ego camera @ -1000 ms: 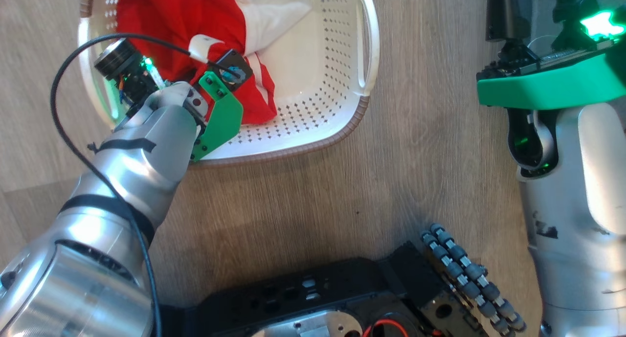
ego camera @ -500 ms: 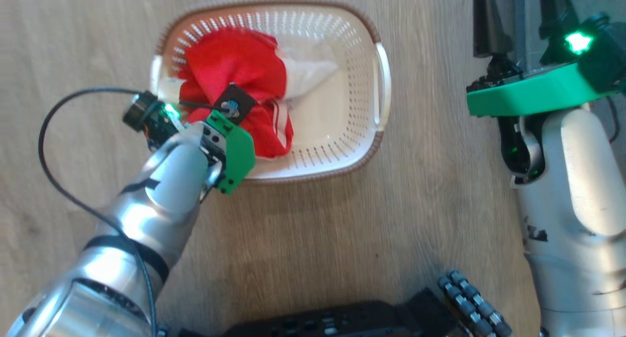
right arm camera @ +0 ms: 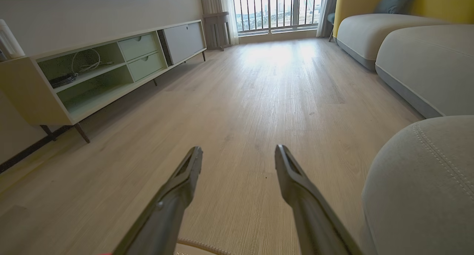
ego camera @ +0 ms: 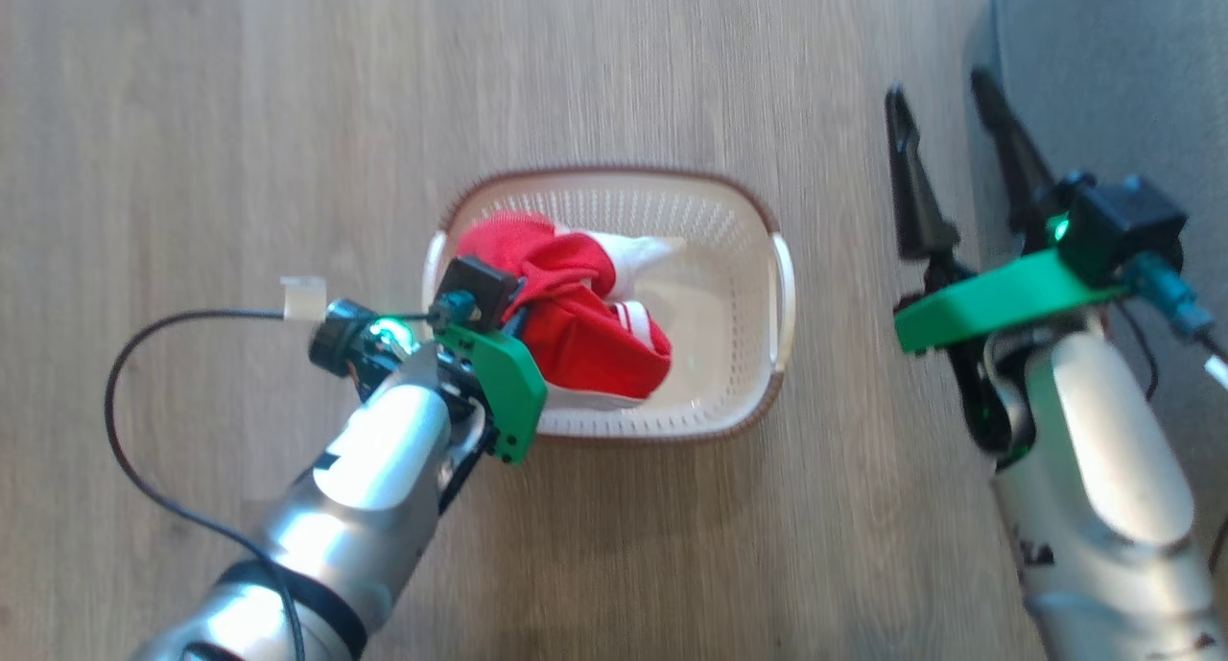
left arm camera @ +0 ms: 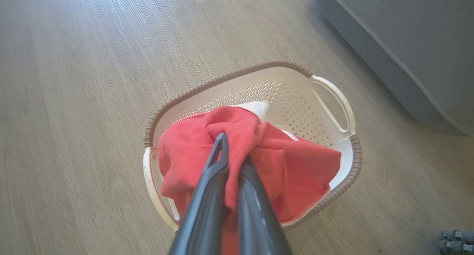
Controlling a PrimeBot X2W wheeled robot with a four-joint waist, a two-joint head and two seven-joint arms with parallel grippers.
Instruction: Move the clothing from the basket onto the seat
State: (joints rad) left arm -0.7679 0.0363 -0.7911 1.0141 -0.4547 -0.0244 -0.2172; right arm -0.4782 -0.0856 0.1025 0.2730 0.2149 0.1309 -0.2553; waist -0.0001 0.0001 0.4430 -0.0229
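1. Left gripper (left arm camera: 233, 151): fingers pinched on the red clothing (left arm camera: 292, 166), which drapes into the basket (left arm camera: 335, 99) on its 9 o'clock side.
2. Right gripper (right arm camera: 239, 151): fingers spread, at the basket's 3 o'clock.
3. Seat (left arm camera: 407, 44): grey, at the basket's 2 o'clock.

The basket (ego camera: 720, 306) sits on the floor (ego camera: 240, 114) before me, clothing (ego camera: 585, 335) heaped in its left half at my left claw (left arm camera: 233, 151). The seat (ego camera: 1103, 66) lies to its right, my right claw (ego camera: 938, 90) beside its edge.

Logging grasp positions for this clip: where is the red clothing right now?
Head view: the red clothing bunches over the left half of the basket, pinched by the left hand, with a white piece beside it.
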